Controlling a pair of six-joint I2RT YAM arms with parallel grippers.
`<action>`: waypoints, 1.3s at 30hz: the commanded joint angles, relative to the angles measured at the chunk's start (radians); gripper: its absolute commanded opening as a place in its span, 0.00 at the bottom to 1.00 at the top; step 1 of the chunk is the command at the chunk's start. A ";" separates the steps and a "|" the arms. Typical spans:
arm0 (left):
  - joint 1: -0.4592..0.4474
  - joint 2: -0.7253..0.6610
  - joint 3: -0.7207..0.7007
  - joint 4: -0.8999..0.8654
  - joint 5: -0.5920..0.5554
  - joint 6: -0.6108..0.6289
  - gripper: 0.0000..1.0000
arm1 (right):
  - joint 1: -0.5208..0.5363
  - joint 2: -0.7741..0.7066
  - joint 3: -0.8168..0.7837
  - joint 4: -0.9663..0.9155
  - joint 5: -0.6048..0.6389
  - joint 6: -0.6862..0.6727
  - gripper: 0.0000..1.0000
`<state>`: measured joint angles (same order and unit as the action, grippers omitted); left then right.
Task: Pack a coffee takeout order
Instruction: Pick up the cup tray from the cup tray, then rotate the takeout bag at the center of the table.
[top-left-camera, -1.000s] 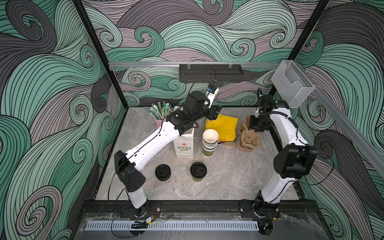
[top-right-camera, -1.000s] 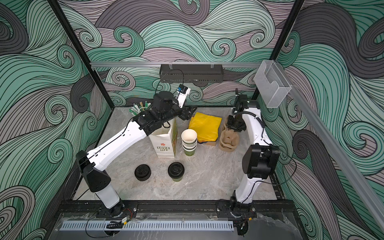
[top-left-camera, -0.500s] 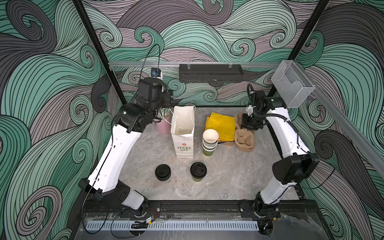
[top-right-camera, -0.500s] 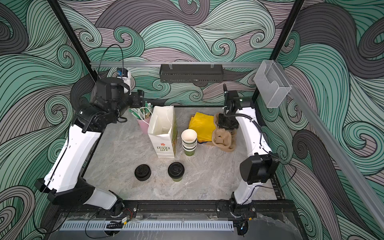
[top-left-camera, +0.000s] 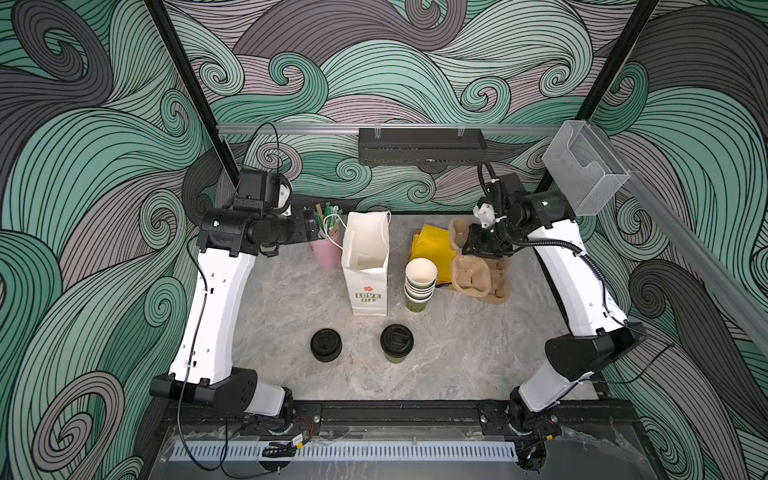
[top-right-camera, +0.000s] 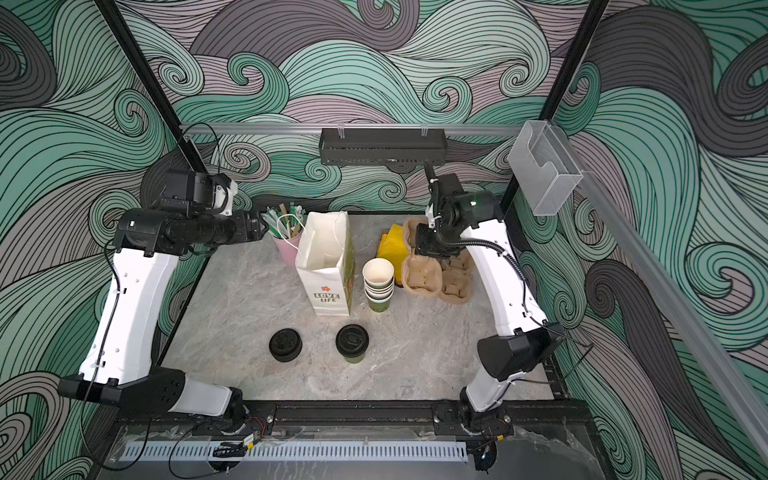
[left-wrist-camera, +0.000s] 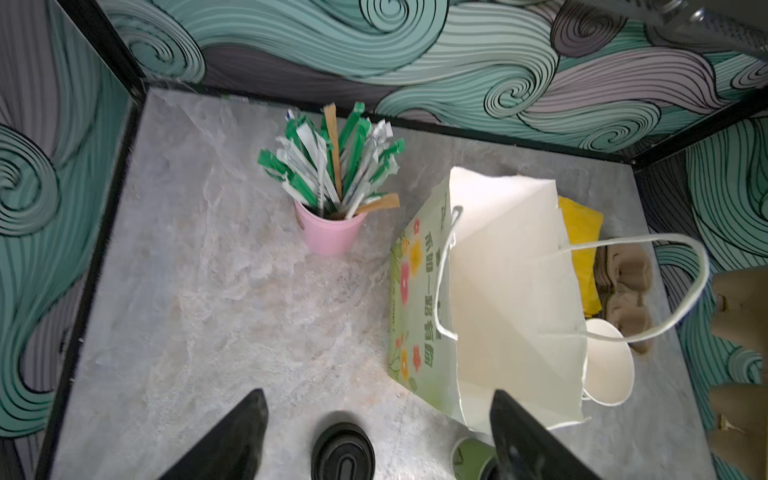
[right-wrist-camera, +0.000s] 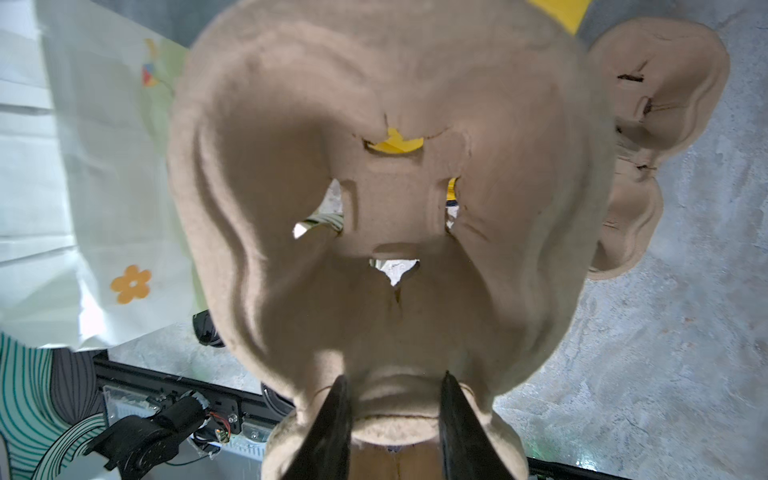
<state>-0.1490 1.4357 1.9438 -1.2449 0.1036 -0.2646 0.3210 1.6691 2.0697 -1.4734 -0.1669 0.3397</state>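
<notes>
One tan carrier (top-left-camera: 469, 270) sits pinched at its waist in right end effector (right-wrist-camera: 394, 376), far right, off the tabletop (top-left-camera: 457, 353), long axis near-far; open bag (top-left-camera: 365, 266) stands to its left, cup stack (top-left-camera: 419, 282) between; left end effector (left-wrist-camera: 376, 392) spread wide, empty, far left; lidded cup (top-left-camera: 397, 343) near-centre

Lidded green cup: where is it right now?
In both top views the lidded green cup stands on the table in front of the paper bag, with the stack of black lids on its left.
</notes>
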 joint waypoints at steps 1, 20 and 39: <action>0.016 -0.048 -0.070 0.083 0.146 -0.022 0.87 | 0.030 -0.024 0.037 -0.025 -0.040 0.054 0.31; 0.054 -0.081 -0.359 0.467 0.302 -0.112 0.74 | 0.228 0.097 0.373 -0.010 -0.162 0.187 0.30; 0.054 -0.106 -0.476 0.597 0.420 -0.219 0.11 | 0.408 0.304 0.495 0.243 -0.242 0.310 0.27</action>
<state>-0.1001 1.3609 1.4746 -0.6903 0.4999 -0.4564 0.7139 1.9514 2.5126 -1.2835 -0.3962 0.6128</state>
